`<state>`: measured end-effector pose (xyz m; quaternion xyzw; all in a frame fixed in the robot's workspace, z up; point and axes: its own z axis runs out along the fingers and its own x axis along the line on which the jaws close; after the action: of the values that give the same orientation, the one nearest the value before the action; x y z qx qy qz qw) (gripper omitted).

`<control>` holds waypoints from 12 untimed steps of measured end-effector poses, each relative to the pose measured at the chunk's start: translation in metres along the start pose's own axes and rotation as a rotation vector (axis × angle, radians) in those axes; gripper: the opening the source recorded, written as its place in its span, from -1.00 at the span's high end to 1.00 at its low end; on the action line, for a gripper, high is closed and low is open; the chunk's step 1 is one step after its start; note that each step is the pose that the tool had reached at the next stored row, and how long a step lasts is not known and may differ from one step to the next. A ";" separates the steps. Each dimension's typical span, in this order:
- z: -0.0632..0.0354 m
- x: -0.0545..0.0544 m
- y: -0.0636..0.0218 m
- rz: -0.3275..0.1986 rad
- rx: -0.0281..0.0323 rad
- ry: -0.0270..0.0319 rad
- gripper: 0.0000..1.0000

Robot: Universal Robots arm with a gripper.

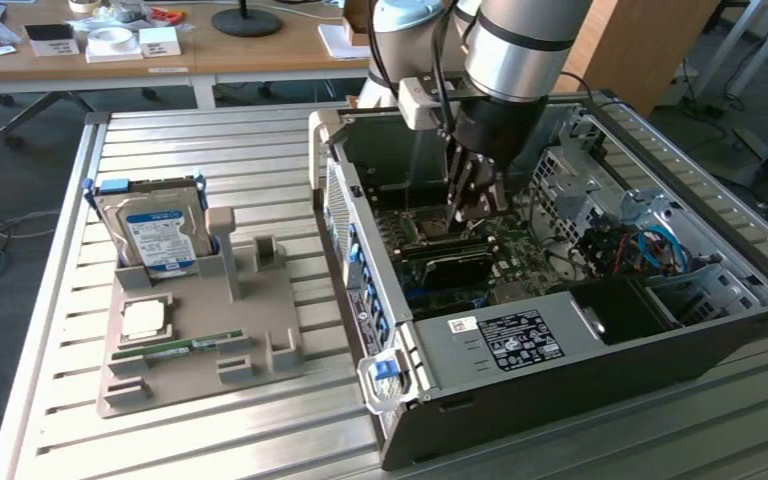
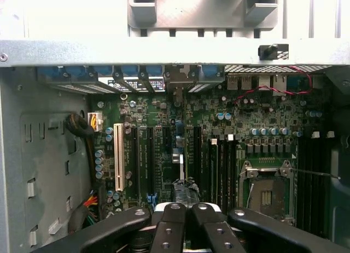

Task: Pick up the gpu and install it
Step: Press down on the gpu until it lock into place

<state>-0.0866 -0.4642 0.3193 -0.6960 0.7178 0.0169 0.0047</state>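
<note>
The gpu (image 1: 454,262) is a dark flat card standing on the green motherboard inside the open computer case (image 1: 564,335). My gripper (image 1: 475,208) reaches down into the case right above the card's far end. In the wrist view the black fingers (image 2: 170,225) are shut together, tips meeting just over the card's thin edge (image 2: 182,188), which runs along an expansion slot. The tips do not pinch the card; I cannot tell whether they rest against it.
A grey holder tray (image 1: 267,335) lies on the slatted metal table (image 1: 197,130) at the exterior view's left. It carries a silver hard drive (image 1: 157,238), a square processor (image 1: 144,318) and a green memory stick (image 1: 177,349). Cables and drive bays crowd the case's right side.
</note>
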 end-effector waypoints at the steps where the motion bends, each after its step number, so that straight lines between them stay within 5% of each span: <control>1: 0.0000 0.000 -0.0011 0.000 0.0000 0.0001 0.79; 12: 0.0046 0.000 -0.0080 -0.001 0.0000 0.0000 0.79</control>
<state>-0.0787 -0.4641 0.3146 -0.6964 0.7175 0.0169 0.0047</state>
